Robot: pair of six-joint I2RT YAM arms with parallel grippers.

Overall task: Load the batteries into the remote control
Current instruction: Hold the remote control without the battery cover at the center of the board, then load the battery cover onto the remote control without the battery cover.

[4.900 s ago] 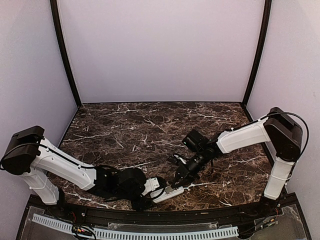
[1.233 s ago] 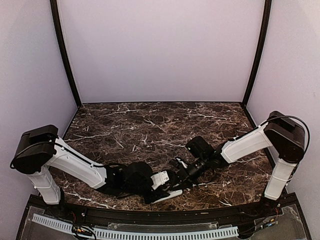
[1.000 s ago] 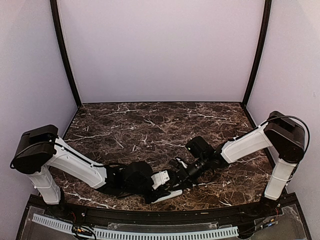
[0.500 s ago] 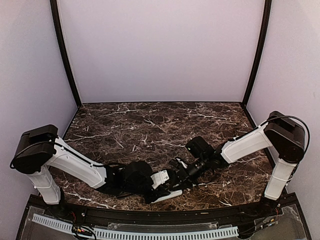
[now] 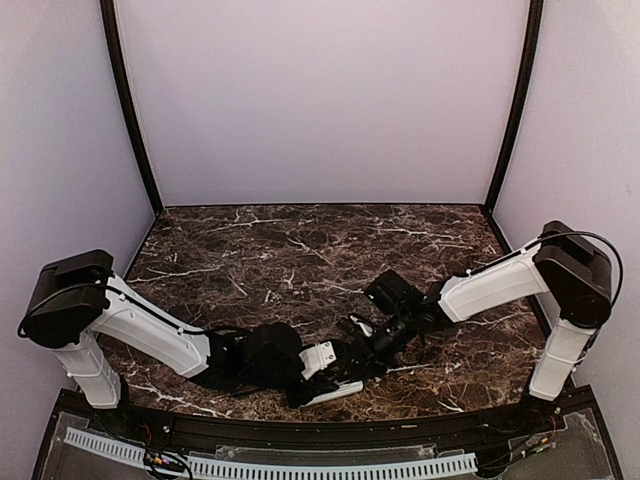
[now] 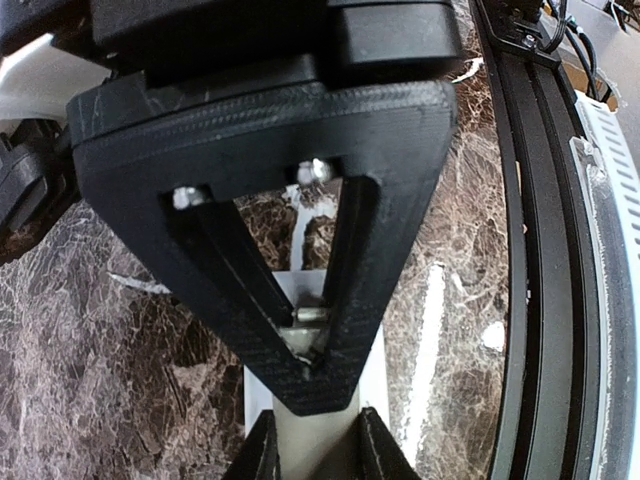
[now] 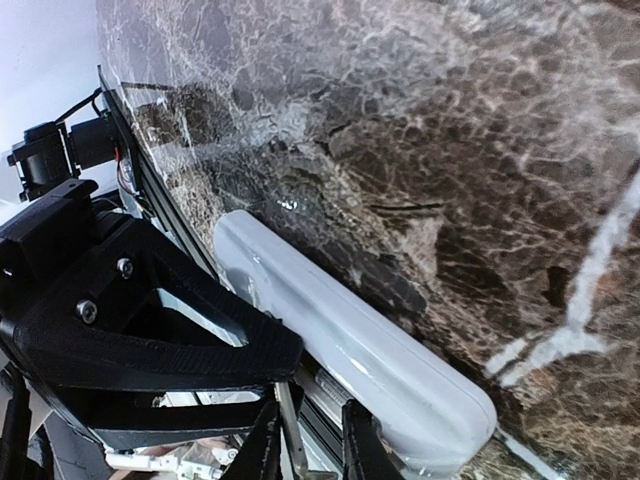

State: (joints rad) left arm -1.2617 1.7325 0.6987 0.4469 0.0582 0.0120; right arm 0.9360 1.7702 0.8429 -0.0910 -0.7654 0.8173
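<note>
Left wrist view — one remote control [image 6: 312, 445] clamped in left gripper [image 6: 320, 462]; right gripper [image 7: 308, 442] just beside it, grip unclear.

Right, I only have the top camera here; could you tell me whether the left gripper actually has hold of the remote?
Observer: Yes; the left wrist view shows the left gripper closed on the remote control, one finger on each long edge.
Operator: Thank you. Which face does the right wrist camera get?
Observer: A plain white one; no buttons or display show there.
Operator: And the other hand?
Observer: The right gripper has its fingers slightly apart.
</note>
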